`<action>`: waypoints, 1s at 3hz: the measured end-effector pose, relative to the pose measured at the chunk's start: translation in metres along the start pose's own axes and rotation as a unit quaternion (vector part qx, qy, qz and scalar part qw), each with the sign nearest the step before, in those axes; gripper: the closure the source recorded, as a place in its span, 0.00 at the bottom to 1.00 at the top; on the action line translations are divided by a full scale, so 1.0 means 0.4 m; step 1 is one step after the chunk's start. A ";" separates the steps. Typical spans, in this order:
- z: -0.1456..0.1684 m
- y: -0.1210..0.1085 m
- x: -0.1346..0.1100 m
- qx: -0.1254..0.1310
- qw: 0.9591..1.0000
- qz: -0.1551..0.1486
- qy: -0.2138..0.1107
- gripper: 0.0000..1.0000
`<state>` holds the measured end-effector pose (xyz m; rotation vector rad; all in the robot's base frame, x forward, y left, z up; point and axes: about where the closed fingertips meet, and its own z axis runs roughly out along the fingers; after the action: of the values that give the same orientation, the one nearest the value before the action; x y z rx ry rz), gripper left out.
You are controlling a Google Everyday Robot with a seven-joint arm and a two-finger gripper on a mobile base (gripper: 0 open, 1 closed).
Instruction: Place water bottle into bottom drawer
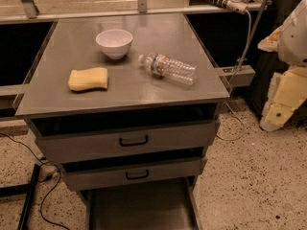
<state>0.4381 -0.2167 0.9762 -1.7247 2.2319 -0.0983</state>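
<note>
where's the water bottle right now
In the camera view, the water bottle lies on its side on the cabinet top, right of the white bowl and the sponge; the gripper hangs beyond the cabinet's right edge.

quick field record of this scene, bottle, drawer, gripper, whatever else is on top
water bottle: lying on its side on the cabinet top, cap toward the bowl
bottom drawer: pulled open
gripper: right edge of view, beside the cabinet, apart from the bottle
bowl: white, upright, back left of the bottle
sponge: yellow, front left of the top
task state: bottle not yet in the drawer
</note>
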 end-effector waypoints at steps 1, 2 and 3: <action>0.000 0.000 0.000 0.000 1.000 0.000 0.000 0.00; -0.002 -0.013 -0.021 0.012 1.000 -0.012 -0.008 0.00; 0.013 -0.043 -0.062 0.024 0.999 -0.030 -0.026 0.00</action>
<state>0.4613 -0.1968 0.9805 -1.7500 2.1236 -0.1173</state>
